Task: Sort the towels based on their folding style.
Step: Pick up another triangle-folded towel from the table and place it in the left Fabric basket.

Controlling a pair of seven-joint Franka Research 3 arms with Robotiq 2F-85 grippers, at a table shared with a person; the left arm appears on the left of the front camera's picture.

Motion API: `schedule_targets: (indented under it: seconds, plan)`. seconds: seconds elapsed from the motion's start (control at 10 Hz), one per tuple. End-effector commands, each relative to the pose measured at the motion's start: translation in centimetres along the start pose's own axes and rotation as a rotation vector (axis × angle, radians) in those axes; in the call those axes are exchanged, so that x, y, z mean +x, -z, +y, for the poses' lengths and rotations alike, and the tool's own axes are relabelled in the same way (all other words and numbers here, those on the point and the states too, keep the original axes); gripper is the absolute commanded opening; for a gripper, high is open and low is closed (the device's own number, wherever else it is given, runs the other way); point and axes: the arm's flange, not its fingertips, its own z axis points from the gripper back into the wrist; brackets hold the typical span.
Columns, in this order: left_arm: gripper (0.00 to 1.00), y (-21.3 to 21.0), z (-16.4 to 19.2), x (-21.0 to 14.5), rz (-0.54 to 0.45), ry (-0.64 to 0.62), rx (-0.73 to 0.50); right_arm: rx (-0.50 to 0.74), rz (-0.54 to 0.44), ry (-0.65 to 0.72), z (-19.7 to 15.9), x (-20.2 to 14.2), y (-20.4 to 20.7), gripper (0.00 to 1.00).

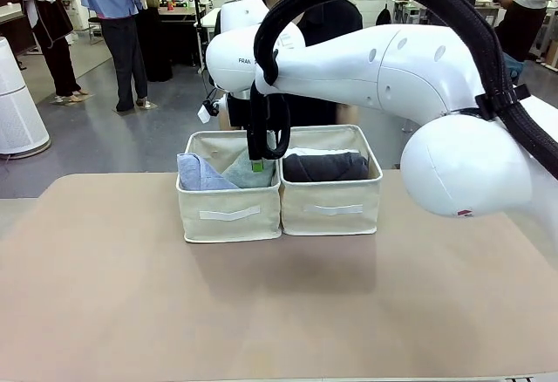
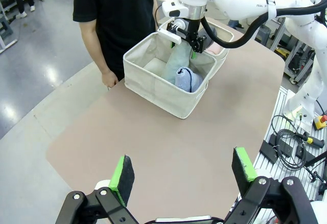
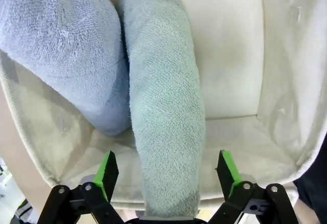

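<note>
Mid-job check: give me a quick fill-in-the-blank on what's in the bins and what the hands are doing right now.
1. The pale grey-green towel lies in the same bin as the ____ towel.
2. The right hand is over that bin with its fingers ____, one each side of the pale grey-green towel.
3. The dark grey towel lies in the bin on the robot's ____.
4. The left hand holds ____.

Missing words: lavender-blue; open; right; nothing

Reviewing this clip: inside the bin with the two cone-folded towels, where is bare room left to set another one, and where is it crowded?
In the left bin, the lavender-blue towel and pale grey-green towel lie touching along one side. Bare floor lies between the grey-green towel and the opposite wall. The right gripper, open, straddles the grey-green towel's near end. The right bin looks crowded, with a dark grey towel across it.
</note>
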Motion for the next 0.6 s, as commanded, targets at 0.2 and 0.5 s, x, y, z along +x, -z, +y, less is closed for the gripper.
schedule_targets:
  seconds: [0.2,0.5]
  plan:
    - [1.0,-0.1,0.1,-0.2,-0.013,0.028,-0.009,0.006,-0.011,-0.01,0.2,-0.4,-0.4,1.0]
    - [1.0,-0.1,0.1,-0.2,-0.013,0.028,-0.009,-0.064,-0.044,-0.038,1.5,-0.3,-3.3,1.0]
